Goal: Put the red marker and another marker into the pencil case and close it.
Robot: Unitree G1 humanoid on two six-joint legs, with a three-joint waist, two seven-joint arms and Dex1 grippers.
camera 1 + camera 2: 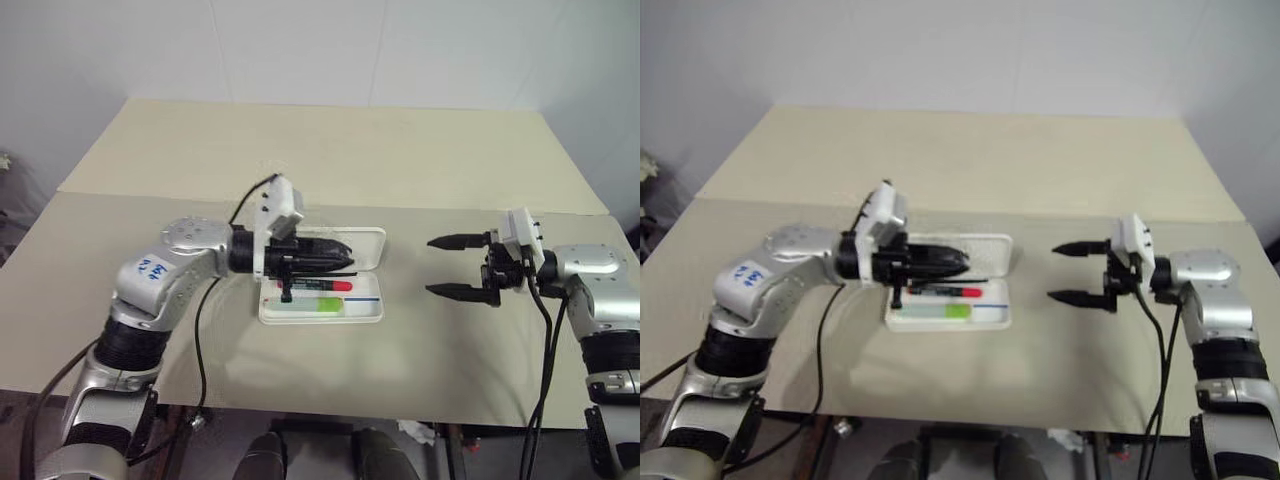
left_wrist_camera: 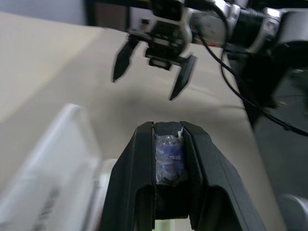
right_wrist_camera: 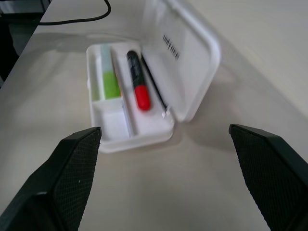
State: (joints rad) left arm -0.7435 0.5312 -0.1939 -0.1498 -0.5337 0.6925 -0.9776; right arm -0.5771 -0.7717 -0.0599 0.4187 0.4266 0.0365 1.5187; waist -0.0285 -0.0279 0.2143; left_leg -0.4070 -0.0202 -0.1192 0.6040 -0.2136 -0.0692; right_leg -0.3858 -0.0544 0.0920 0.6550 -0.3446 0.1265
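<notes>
The flat white hard-plastic pencil case (image 1: 365,312) with rounded corners lies open in the middle of the head view, on the wide beige table (image 1: 330,160). Its hinged lid (image 3: 185,53) stands tilted up on the far side. In the tray, the slim red-and-black marker (image 3: 137,82) lies in the compartment next to the lid, and the short lime-green marker (image 3: 109,79) with a paler end lies in the compartment beside it, on the near side. A thin divider wall is between them, and both markers are parallel to the long edge of the case.

The left claw (image 1: 338,258) reaches in from the left of the frame and hangs over the left part of the case, in front of the lid, so it covers a part of the lid and of the tray. Its two black fingers are close together; in the left wrist view a small bluish thing sits between them, but I cannot tell what it is.

The right claw (image 1: 440,266) is at the right of the frame, apart from the case, with bare table between them. Its fingers are spread wide and hold nothing, and they point toward the case. Black cables (image 1: 545,340) hang from both arms over the near edge of the table
</notes>
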